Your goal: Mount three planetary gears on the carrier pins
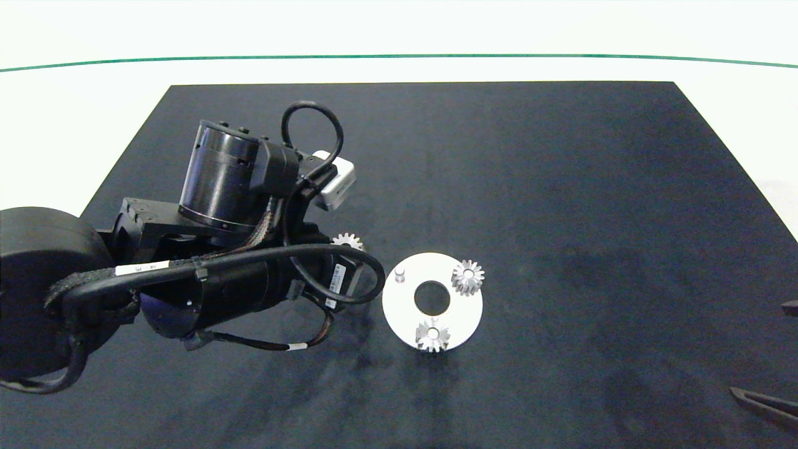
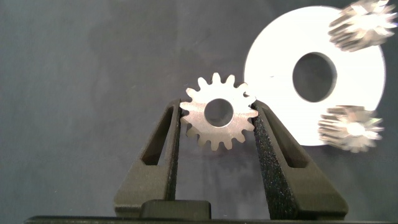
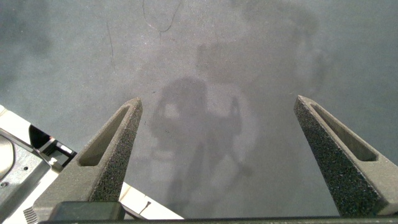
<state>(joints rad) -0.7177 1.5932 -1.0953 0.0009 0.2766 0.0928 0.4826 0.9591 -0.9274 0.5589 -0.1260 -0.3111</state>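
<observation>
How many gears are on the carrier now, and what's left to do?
Two planetary gears already sit on pins of the white disc. The left gripper is shut on the third gear, beside the disc. Left: seat it on the bare pin. The right gripper is open, off at the mat's edge.

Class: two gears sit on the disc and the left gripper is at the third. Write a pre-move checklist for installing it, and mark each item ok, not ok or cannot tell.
1. Third gear between the left gripper fingers, both pads touching its teeth: ok.
2. Gear's centre hole unobstructed: ok.
3. Last pin on the disc bare and upright: ok.
4. Two seated gears clear of that pin: ok.
5. Gear lifted off the mat: cannot tell.
6. Right gripper open and away from the disc, at the table's right edge: ok.
</observation>
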